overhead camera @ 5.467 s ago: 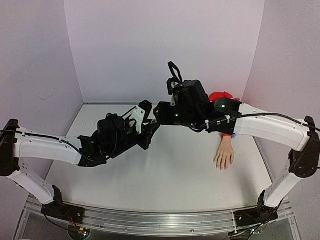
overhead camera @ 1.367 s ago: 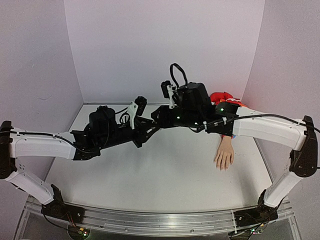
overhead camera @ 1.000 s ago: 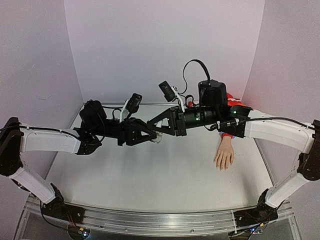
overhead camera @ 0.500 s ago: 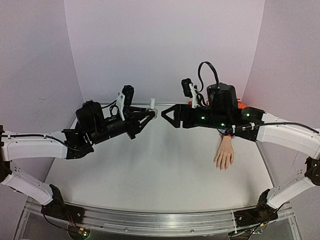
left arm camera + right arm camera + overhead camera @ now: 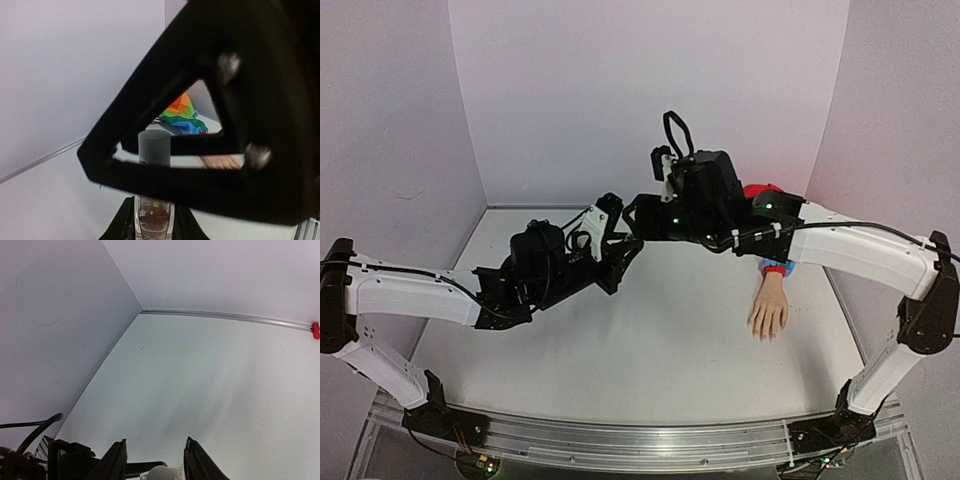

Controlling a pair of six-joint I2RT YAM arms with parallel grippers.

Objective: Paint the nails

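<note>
The left fingers (image 5: 154, 227) are clamped tight on the bottle (image 5: 154, 214). The right fingers (image 5: 155, 460) stand part open astride its grey cap (image 5: 154, 147), with a gap on each side, and grip nothing. Half a second ago the arms were swung apart with the right fingers wide; now they have met again over the far middle of the desk (image 5: 660, 350). The nails (image 5: 765, 334) lie on the fake hand (image 5: 770, 300) at the right, well apart from both. The cap looks still on, so painting has probably not begun.
</note>
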